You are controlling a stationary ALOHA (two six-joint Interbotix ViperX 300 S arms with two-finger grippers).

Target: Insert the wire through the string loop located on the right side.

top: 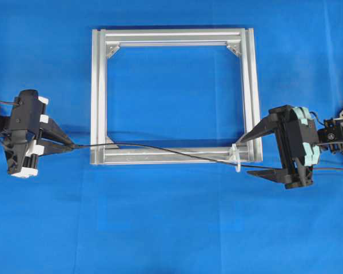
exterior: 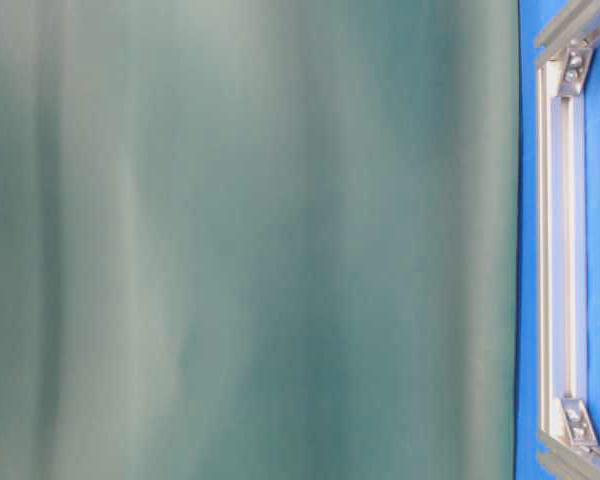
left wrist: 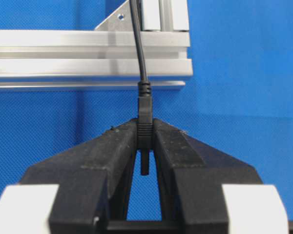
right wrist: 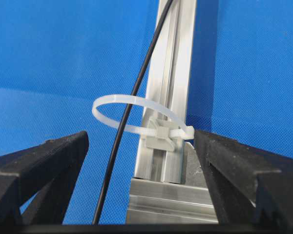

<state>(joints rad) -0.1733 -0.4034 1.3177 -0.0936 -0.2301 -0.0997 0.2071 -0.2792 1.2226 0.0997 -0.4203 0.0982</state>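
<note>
The wire [top: 160,149] is a thin black cable that lies across the near bar of the silver frame [top: 174,35]. My left gripper [top: 70,145] is shut on its plug end [left wrist: 145,127] just left of the frame, and the plug's tip pokes back between the fingers. The string loop [top: 236,158] is a whitish tie strapped to the frame's near right corner. In the right wrist view the wire [right wrist: 118,146] passes through the string loop [right wrist: 118,101]. My right gripper [top: 247,155] stands open, one finger on each side of that corner. Its fingers [right wrist: 63,153] touch neither the loop nor the wire.
Blue cloth [top: 171,228] covers the table. The frame [exterior: 557,250] lies flat in the middle, with triangular brackets [top: 111,50] in its corners. Past the loop the wire trails on rightward under my right gripper to the table's edge [top: 340,169].
</note>
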